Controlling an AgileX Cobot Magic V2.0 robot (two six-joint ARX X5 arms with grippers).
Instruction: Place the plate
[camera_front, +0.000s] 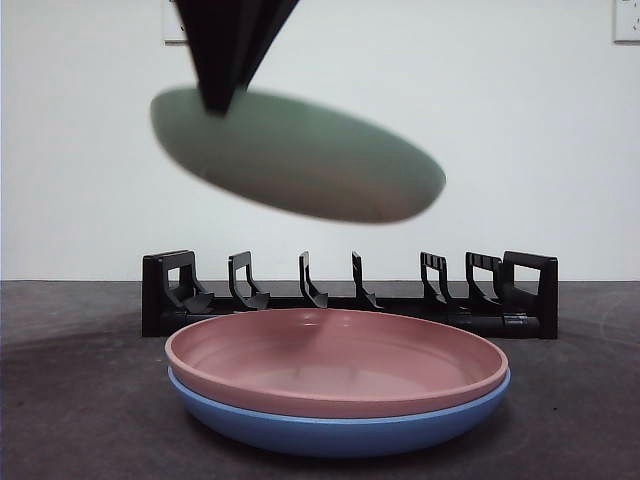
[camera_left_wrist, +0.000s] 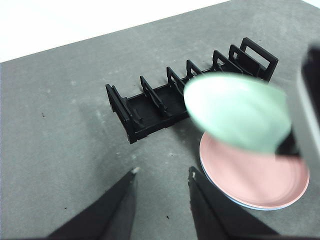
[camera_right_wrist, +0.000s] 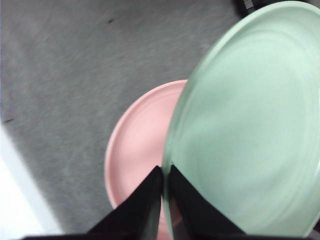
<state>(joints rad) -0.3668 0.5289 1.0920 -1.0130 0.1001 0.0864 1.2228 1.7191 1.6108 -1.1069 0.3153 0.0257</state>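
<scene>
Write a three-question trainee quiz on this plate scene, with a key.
1. True or false: the green plate rests in the black rack.
2. Which tool grips the green plate: A left, B right?
3. Fill in: the pink plate sits on a ____ plate.

Key: 1 false, it hangs tilted in the air above the stack. 2 B, the right tool pinches its rim; the left tool is open, holding nothing. 3 blue.

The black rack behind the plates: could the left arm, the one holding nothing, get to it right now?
Probably yes. The left gripper hangs open over bare table, with nothing between it and the near end of the black rack. The green plate, held aloft by the right gripper, blocks only the far end.
</scene>
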